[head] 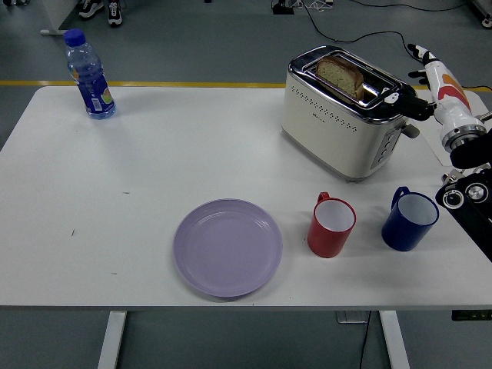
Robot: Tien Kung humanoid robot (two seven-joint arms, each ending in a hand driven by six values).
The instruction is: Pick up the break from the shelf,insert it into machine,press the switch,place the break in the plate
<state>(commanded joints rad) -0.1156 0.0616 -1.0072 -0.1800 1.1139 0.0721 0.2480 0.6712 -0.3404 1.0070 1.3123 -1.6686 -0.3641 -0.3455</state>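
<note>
A slice of bread (341,75) stands up out of the top slot of the cream and chrome toaster (338,121) at the back right of the table. The toaster's lever (411,130) juts from its right end. My right hand (421,91) hovers just to the right of the toaster's top right corner, fingers spread and holding nothing; a dark fingertip (390,98) reaches the chrome rim. The lilac plate (227,247) lies bare near the front middle. No shelf shows.
A red mug (331,224) and a blue mug (410,220) stand in front of the toaster, the blue one right below my right forearm. A blue water bottle (90,75) stands at the far left corner. Cables trail on the floor behind.
</note>
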